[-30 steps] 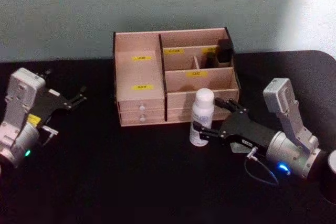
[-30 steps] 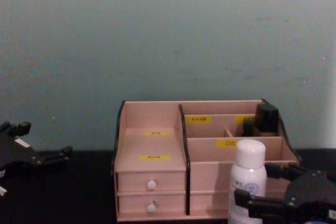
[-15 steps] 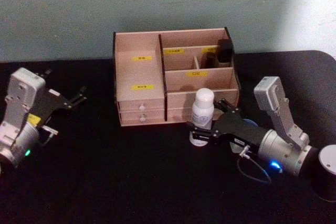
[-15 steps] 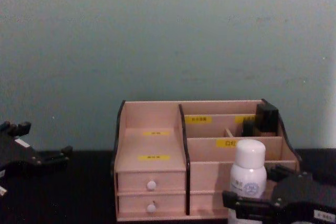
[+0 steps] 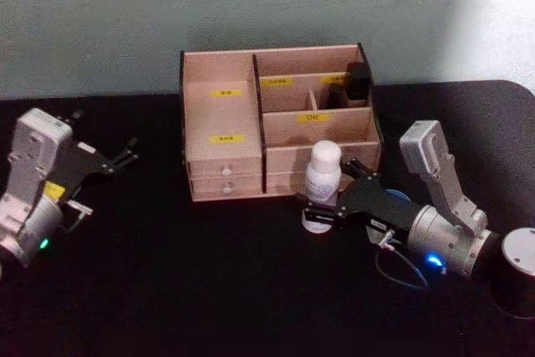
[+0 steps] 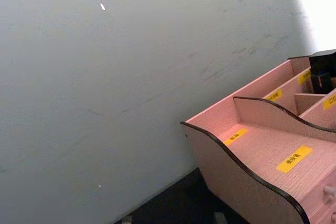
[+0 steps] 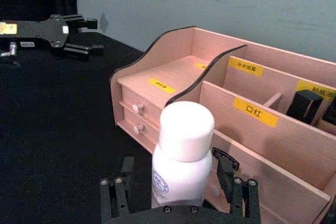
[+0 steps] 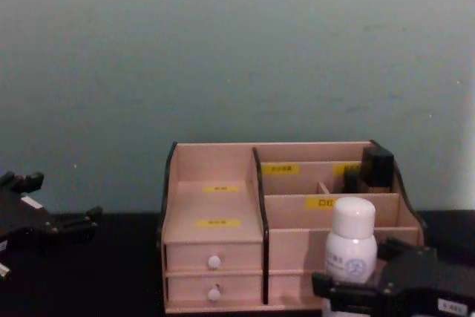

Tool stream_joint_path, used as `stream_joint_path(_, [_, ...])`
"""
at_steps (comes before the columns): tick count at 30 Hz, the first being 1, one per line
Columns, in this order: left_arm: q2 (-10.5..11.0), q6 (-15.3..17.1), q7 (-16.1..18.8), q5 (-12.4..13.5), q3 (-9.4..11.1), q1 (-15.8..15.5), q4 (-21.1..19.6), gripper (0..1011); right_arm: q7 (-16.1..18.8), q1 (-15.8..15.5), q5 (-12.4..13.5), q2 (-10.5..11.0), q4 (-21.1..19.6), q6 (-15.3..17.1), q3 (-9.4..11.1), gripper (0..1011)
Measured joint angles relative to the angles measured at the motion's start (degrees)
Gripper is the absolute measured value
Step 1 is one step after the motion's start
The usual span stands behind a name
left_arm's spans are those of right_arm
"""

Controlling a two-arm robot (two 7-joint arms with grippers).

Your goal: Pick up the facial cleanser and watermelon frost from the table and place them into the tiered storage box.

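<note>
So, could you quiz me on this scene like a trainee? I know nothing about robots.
1. True or false: the white bottle lies inside the tiered storage box.
2. Which gripper has its fingers either side of the bottle? A: left gripper; B: right gripper; C: both.
3. Fill in: the box's labels are ____.
Key: 1 false, it stands upright on the table in front of the box. 2 B, open around it; the left one sits open, far to the left. 3 yellow.
</note>
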Motion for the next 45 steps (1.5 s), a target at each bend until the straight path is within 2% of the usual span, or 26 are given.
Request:
stream_joint_path(36, [0.00, 0.00, 0.00, 0.00, 0.00, 0.00, 0.00, 1001, -0.54, 0.32, 0.30, -0.35, 0.77, 0.25, 0.29, 1003])
stream_joint_path(38, [0.00, 0.00, 0.00, 0.00, 0.00, 0.00, 0.00, 1001, -0.54, 0.31, 0.30, -0.34, 0.77, 0.25, 0.29, 979])
stream_joint_path(45, [0.00, 0.00, 0.00, 0.00, 0.00, 0.00, 0.00, 1001, -0.54, 0.29, 0.30, -0.33, 0.73, 0.21, 0.29, 799])
